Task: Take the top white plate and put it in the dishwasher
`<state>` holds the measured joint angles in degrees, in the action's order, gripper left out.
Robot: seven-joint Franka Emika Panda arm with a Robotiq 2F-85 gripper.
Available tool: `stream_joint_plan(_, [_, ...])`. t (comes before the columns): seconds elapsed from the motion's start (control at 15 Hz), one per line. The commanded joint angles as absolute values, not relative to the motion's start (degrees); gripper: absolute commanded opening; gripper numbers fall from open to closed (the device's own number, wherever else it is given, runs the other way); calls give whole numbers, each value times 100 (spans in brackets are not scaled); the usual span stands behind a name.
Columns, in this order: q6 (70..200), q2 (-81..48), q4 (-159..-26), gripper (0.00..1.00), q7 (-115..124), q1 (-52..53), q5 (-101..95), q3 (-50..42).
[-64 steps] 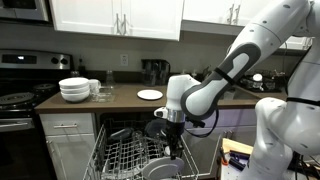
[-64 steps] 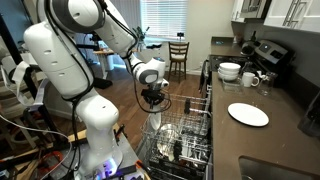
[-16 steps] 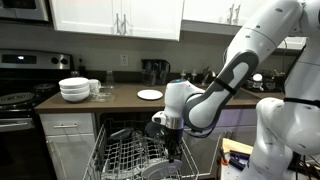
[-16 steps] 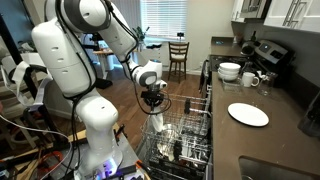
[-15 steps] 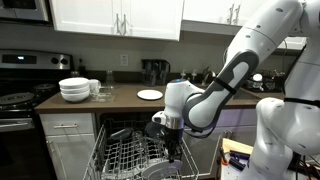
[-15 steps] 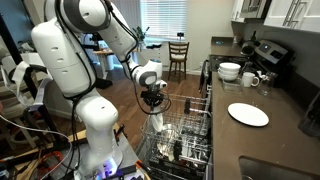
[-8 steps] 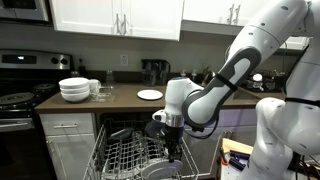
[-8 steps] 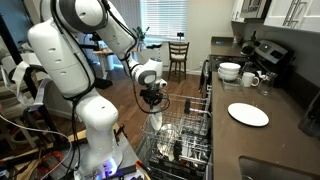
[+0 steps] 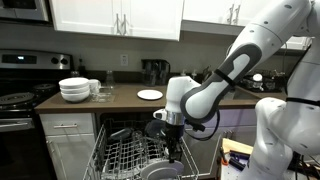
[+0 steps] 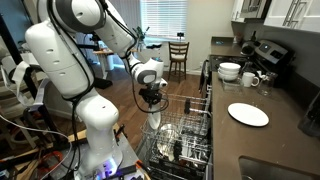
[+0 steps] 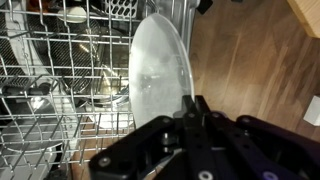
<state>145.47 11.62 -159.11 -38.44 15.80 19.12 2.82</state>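
My gripper [image 11: 190, 108] is shut on the rim of the top white plate [image 11: 160, 68], a thin round plate held on edge. It hangs over the light grey wire rack [image 11: 60, 80] of the open dishwasher [image 9: 125, 155]. In both exterior views the gripper [image 9: 172, 140] [image 10: 152, 100] points down at the pulled-out rack [image 10: 185, 135]. The plate [image 10: 153, 122] shows as a white sliver below the fingers. I cannot tell whether the plate's lower edge touches the rack.
Another white plate [image 9: 149, 95] [image 10: 248, 114] lies on the dark counter. Stacked white bowls [image 9: 74, 89] [image 10: 229, 71] and mugs stand by the stove [image 9: 18, 100]. Dishes sit in the rack. Wooden floor lies beside the dishwasher [image 11: 250, 60].
The arm's upper links have shifted slightly. The gripper stays over the rack, still shut on the plate.
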Motion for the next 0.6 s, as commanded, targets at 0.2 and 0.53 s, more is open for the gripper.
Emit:
stream_joint_plan(0.2, [14581,1082,-15907,1,-4364,1592,2218,129])
stream_joint_plan(0.53, [14610,880,-15877,1,-4597,1559,2256,139])
